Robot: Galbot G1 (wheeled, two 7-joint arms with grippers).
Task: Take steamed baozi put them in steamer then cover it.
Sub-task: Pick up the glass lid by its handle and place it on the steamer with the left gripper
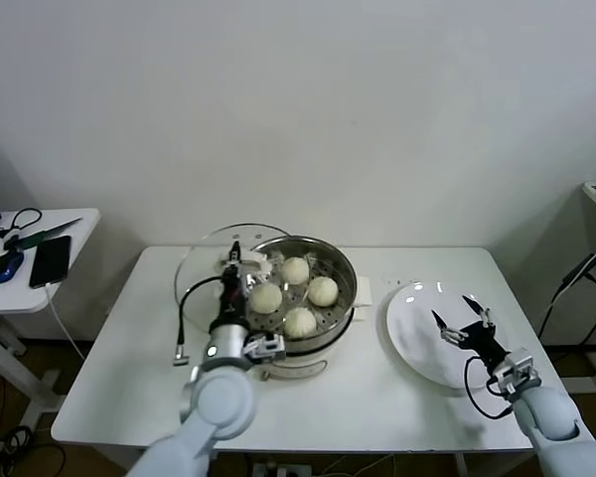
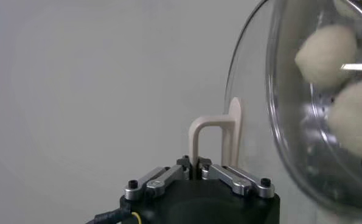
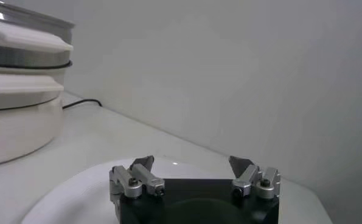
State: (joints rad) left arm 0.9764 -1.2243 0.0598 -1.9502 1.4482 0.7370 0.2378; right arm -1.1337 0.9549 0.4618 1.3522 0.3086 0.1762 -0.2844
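Observation:
Several cream-white baozi (image 1: 295, 269) lie in the shiny steel steamer (image 1: 346, 266) on its cream-white pot base (image 3: 16, 122), mid-table. My left gripper (image 1: 234, 260) is shut on the flat cream-white handle (image 2: 214, 140) of the clear glass cover (image 1: 201, 260). The cover is held tilted up at the steamer's left edge, overlapping its rim. In the left wrist view the left gripper (image 2: 193, 164) pinches the handle's leg, and baozi (image 2: 327, 52) show through the cover (image 2: 302, 122). My right gripper (image 1: 462, 328) hangs open and empty over the white plate (image 1: 417, 343); the right wrist view shows the right gripper (image 3: 193, 163) spread wide.
The white plate (image 3: 77, 195) lies right of the steamer (image 3: 22, 49). A black cable (image 1: 182, 318) hangs from my left gripper, left of the pot. A side table at far left carries a phone (image 1: 50, 260) and a mouse (image 1: 5, 265).

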